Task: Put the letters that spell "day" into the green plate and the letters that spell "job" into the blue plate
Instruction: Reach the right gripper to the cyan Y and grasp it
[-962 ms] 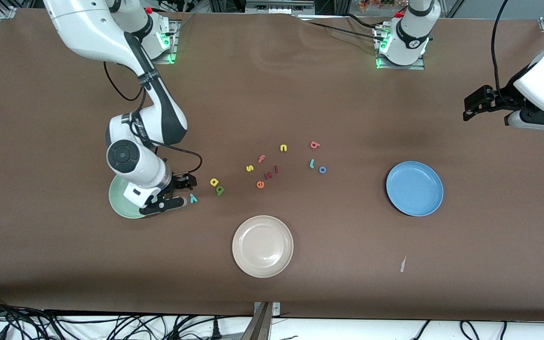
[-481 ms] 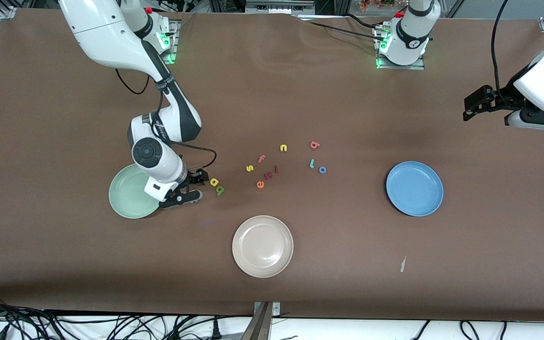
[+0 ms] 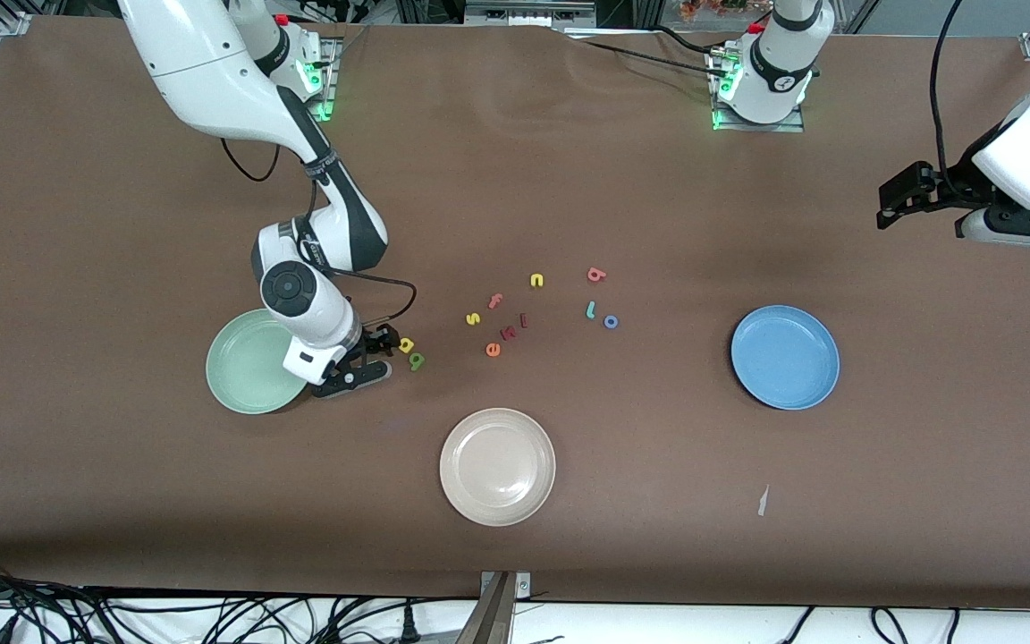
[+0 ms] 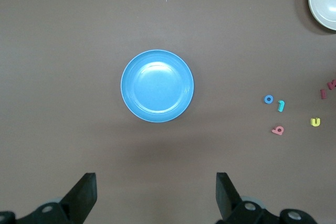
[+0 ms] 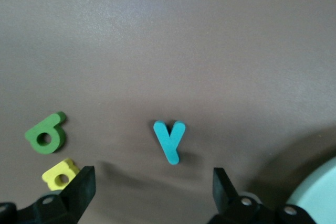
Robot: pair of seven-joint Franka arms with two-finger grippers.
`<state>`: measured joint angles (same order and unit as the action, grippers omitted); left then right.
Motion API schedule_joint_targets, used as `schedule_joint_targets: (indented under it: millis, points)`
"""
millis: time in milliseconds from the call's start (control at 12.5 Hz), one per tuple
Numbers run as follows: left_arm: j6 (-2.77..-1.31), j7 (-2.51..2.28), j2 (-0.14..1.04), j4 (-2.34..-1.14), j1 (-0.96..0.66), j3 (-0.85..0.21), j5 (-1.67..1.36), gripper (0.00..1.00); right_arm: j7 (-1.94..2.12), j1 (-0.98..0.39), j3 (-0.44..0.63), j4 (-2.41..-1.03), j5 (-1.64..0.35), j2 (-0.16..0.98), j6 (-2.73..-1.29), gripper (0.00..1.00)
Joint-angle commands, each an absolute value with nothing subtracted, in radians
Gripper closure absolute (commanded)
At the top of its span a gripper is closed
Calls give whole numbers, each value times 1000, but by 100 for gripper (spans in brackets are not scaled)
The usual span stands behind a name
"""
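Since a second ago the right gripper [image 3: 370, 356] has travelled from the green plate [image 3: 242, 371] toward the letters, and now hovers low with fingers spread wide over the teal "y" [image 5: 169, 141], which lies flat on the table, untouched. Just beside it are two more letters, the yellow one [image 3: 406, 344] and the green one [image 3: 417, 360]. Three plates sit on the table: green, beige plate [image 3: 497, 466] and blue plate [image 3: 785, 356], all without letters. The left gripper [image 4: 155, 195] waits high over the table behind the blue plate, jaws wide apart.
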<state>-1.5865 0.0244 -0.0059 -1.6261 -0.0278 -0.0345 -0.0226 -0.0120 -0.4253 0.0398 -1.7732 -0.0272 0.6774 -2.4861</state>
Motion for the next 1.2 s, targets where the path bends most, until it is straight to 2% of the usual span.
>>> schedule_joint_targets:
  millis: [0, 241, 642, 1123]
  points:
    - [-1566, 43, 2, -1603, -23, -41, -31, 0, 2, -428, 41, -1767, 11, 689, -2510, 15]
    - [-1542, 40, 2, -1603, -21, -52, -32, 0, 2, -428, 41, -1767, 11, 696, -2525, 27]
    - [-1540, 41, 3, -1603, -23, -54, -31, 0, 2, -426, 52, -1749, 11, 696, -2526, 31]
    - [-1539, 40, 3, -1603, -23, -55, -31, 0, -2, -428, 52, -1749, 5, 709, -2543, 44]
